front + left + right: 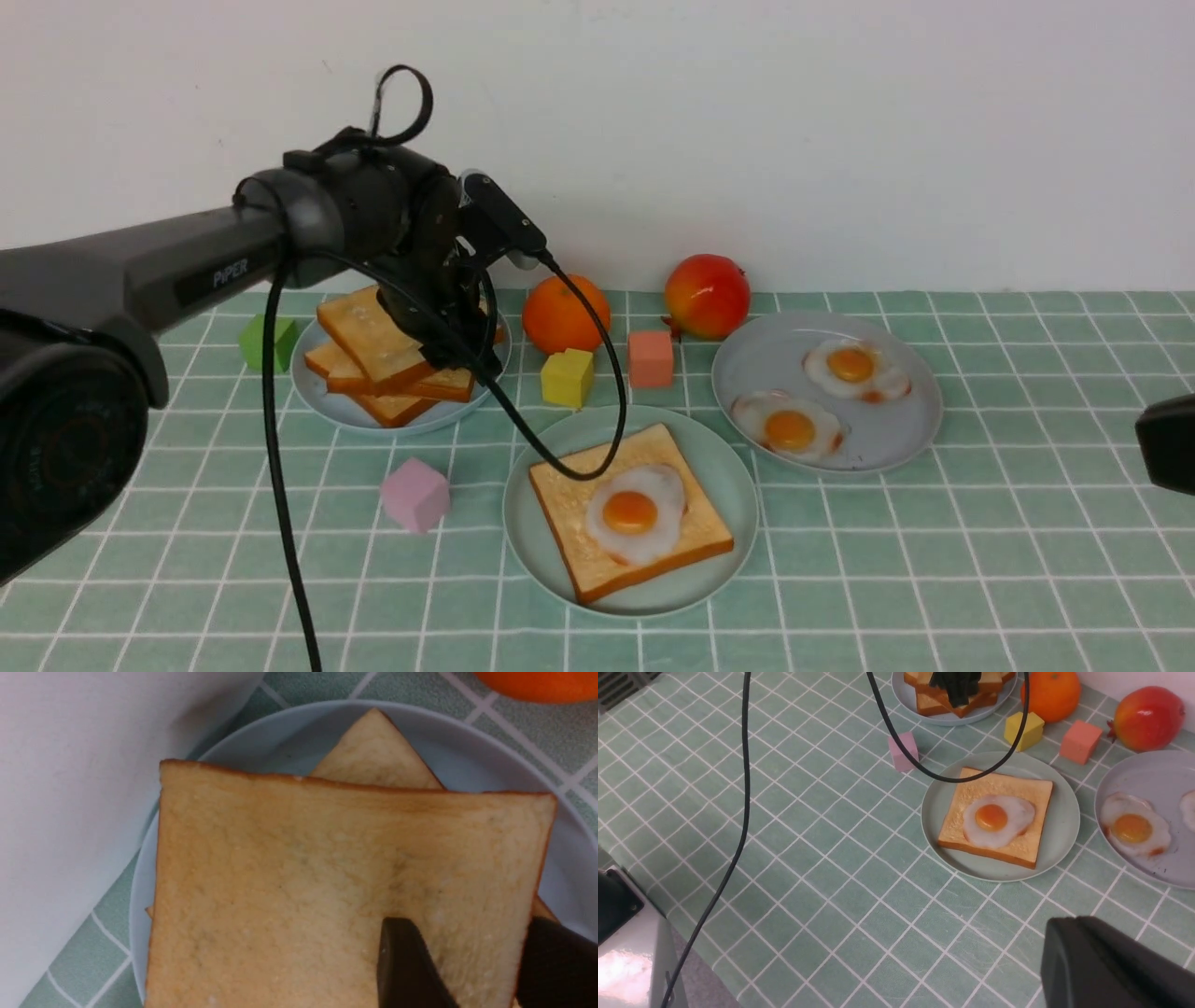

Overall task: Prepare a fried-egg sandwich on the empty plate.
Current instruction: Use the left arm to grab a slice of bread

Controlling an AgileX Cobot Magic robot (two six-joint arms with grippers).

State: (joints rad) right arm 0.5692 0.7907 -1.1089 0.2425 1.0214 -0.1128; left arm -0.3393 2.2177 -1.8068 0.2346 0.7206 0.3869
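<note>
Fetching the second slice is the step in hand, as I judge it: at the left, the left gripper hangs over the toast stack on the bluish plate, jaws spread, one finger above the uppermost slice and the other just past its crust; no pinch shows. Next it must close on that edge, lift clear and carry rightward. The route runs between the pink cube and the yellow cube, both near, and the arm's black cable droops over the far rim of the mint-green plate. There the fried-egg sandwich lies half built, egg on one slice, bare rim all round. Farther right sits the egg plate; the right gripper, pressed together, is well apart.
</note>
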